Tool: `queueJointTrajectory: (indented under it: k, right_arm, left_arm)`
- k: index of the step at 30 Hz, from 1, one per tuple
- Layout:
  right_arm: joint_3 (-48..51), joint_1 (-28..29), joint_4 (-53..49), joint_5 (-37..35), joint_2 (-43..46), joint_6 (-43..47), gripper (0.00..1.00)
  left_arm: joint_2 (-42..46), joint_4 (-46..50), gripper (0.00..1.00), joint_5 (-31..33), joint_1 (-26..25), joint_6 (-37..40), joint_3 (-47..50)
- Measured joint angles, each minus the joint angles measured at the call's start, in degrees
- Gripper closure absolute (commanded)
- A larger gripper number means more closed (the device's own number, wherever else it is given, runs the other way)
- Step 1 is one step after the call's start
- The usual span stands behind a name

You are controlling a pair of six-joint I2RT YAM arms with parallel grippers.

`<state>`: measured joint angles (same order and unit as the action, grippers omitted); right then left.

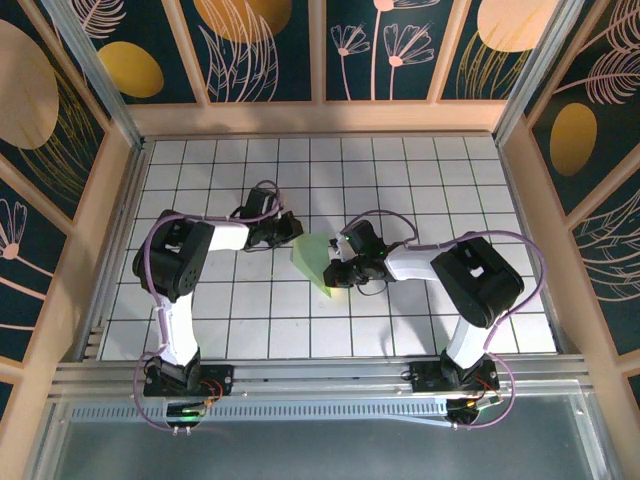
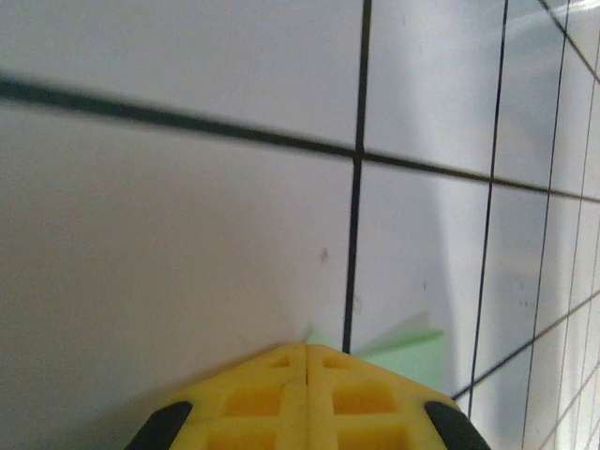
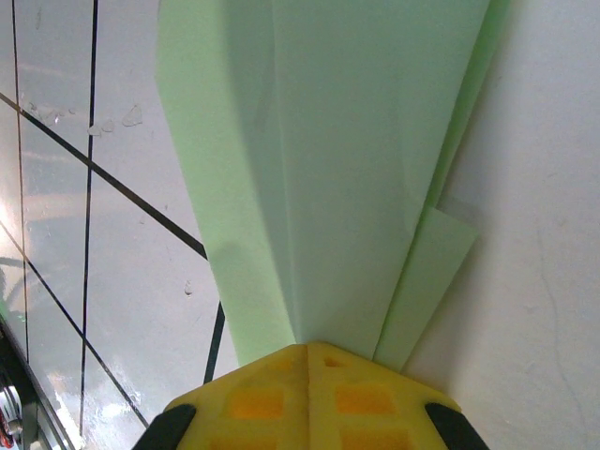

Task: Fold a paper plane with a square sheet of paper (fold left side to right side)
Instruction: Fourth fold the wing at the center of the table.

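Green paper [image 3: 328, 169], thin and smooth, lies in long layers with sharp creases, starting at the tip of the right tool [image 3: 307, 349]. That tool is squeezed closed; whether it pinches the paper cannot be told. The left tool [image 2: 307, 349] is closed too, a paper corner just past its tip. Folding looks half done; next, a flap needs laying over straight.

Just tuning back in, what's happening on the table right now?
The sheet of paper lies on the table, already folded into a layered green wedge. The right gripper is shut with its tips at one edge of it. The left gripper, also shut, sits at the opposite edge. Whether either pinches or just presses the paper is unclear.
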<state>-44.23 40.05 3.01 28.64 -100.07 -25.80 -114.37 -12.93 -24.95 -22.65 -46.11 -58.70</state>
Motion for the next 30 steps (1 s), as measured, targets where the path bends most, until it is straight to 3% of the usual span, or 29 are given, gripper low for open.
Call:
queueJointTrajectory:
  k: [10,16,22,30]
  right_arm:
    - [-0.2,-0.8,-1.0,1.0,0.0,0.4,1.0]
    - [-0.5,-1.6,-2.5,1.9,0.0,1.6,1.0]
    - [-0.7,-2.4,-3.9,2.7,0.0,3.0,1.0]
    - [-0.7,-2.6,-4.1,2.9,0.0,3.0,1.0]
  left_arm:
    - [-1.9,-0.5,0.95,5.6,4.2,2.6,-3.4]
    - [8.8,-2.5,0.96,5.4,4.1,3.3,9.7]
    - [17.1,-6.5,0.96,1.1,-2.6,2.4,15.6]
    - [10.1,-12.6,0.97,-3.0,-7.8,-0.3,12.3]
